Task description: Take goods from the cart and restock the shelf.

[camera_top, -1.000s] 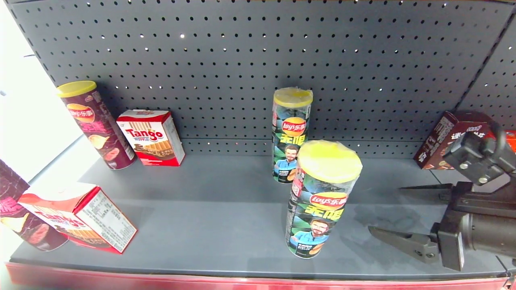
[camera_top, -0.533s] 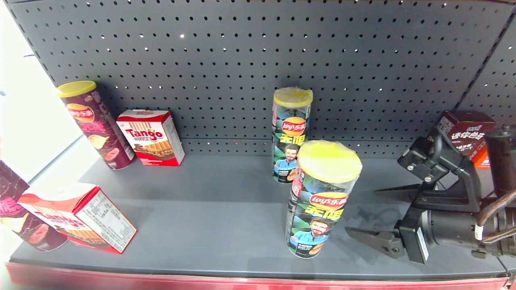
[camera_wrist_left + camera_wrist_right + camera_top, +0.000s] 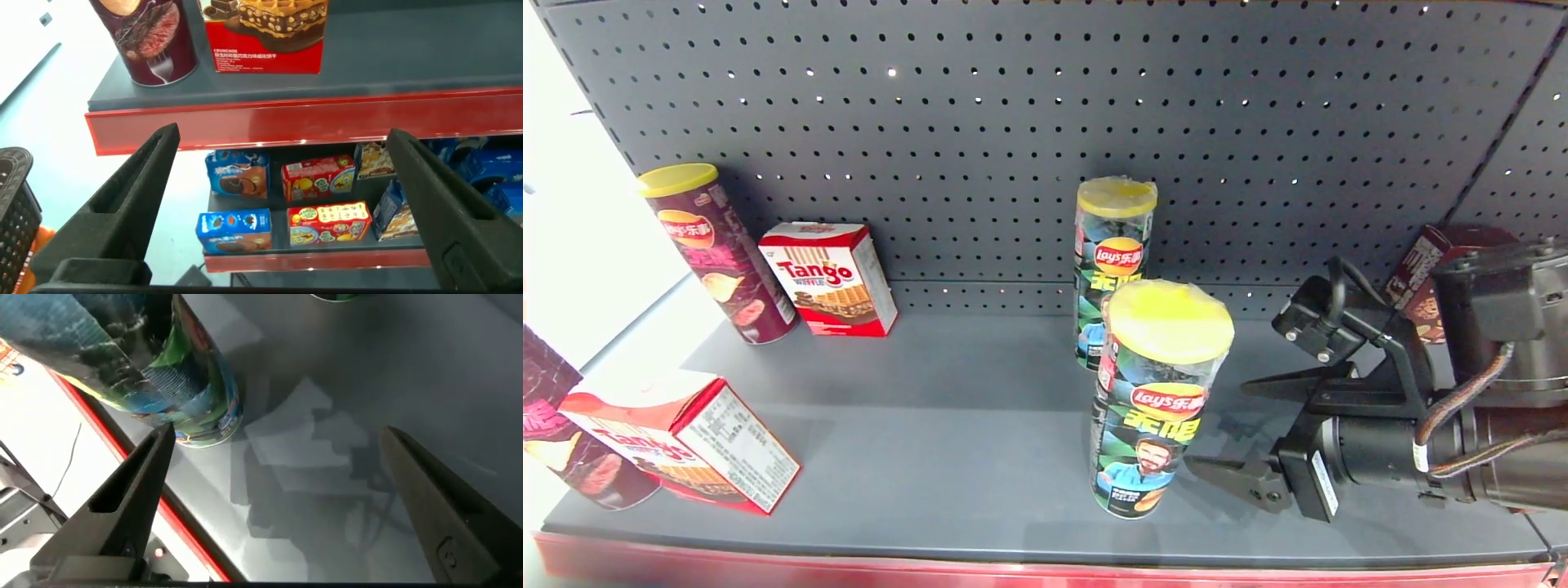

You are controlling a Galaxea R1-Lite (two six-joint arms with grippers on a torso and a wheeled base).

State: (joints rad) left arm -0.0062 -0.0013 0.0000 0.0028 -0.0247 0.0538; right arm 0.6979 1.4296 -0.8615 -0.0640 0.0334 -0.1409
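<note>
While the right claw [image 3: 1217, 425] hovers low over the grey shelf [image 3: 931, 425], its two black fingers are spread wide apart and hold nothing. Just ahead of its fingertips stands the front chip can [image 3: 1156, 400], a green-and-blue tube with a yellow lid, on its base near the shelf's front edge. In the right wrist view the can [image 3: 163, 367] sits at the tip of the claw's [image 3: 274, 433] front finger rather than between the two; whether that tip touches the can cannot be told. Farther beyond the claw, toward the pegboard back panel [image 3: 1013, 122], a second chip can [image 3: 1112, 261] of the same design stands upright, partly hidden by the front one. Behind the claw's arm, a brown box [image 3: 1417, 269] leans at the back of the shelf. Well beyond the claw, at the shelf's far end, are a maroon chip can [image 3: 719, 253] and a red wafer box [image 3: 832, 278] by the back panel.

The left claw [image 3: 282, 135] is below the shelf's red front edge [image 3: 327, 118], its fingers also wide apart and empty. Above it another maroon can [image 3: 151, 41] and another wafer box [image 3: 265, 33] stand side by side. Past the fingertips, lower shelves carry blue biscuit boxes [image 3: 237, 175] and a red box [image 3: 319, 175].
</note>
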